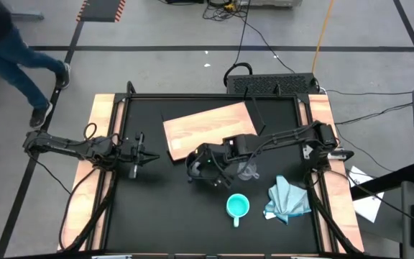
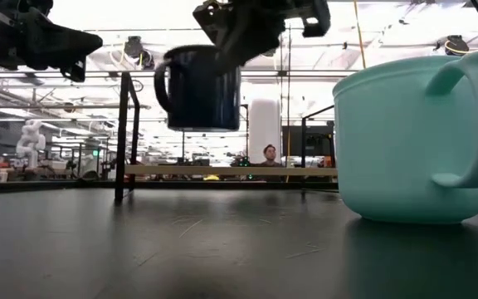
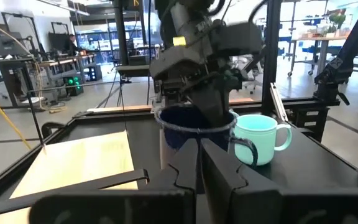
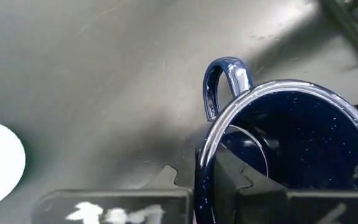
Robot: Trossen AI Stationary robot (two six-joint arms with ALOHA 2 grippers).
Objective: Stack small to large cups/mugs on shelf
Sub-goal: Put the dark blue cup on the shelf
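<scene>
The dark blue mug [image 2: 202, 90] hangs upright in the air, clear of the black tabletop, held by my right gripper [image 4: 204, 177], which is shut on its rim. The turquoise mug [image 1: 237, 207] stands upright on the table near the near edge. The small clear glass cup [image 1: 249, 171] stands close behind it, beside my right arm. The light wooden board [image 1: 210, 128] lies flat toward the far side. My left gripper [image 1: 141, 152] hovers shut over the table's left part, pointing toward the mugs and touching nothing. My right gripper holds the dark blue mug by its rim [image 4: 199, 163], on the side near the handle [image 4: 225, 81]. One finger is inside the mug [image 4: 278, 186] and one outside [image 4: 160, 183]. The fingers come from above, pointing down. The mug hangs upright below them, lifted clear of the table.
A crumpled light-blue cloth [image 1: 287, 200] lies on the table's right near part. Wooden strips [image 1: 92, 180] and a black frame border the table. A person [image 1: 20, 57] walks on the floor beyond the far left corner. Bare tabletop shows between the left gripper and the mugs.
</scene>
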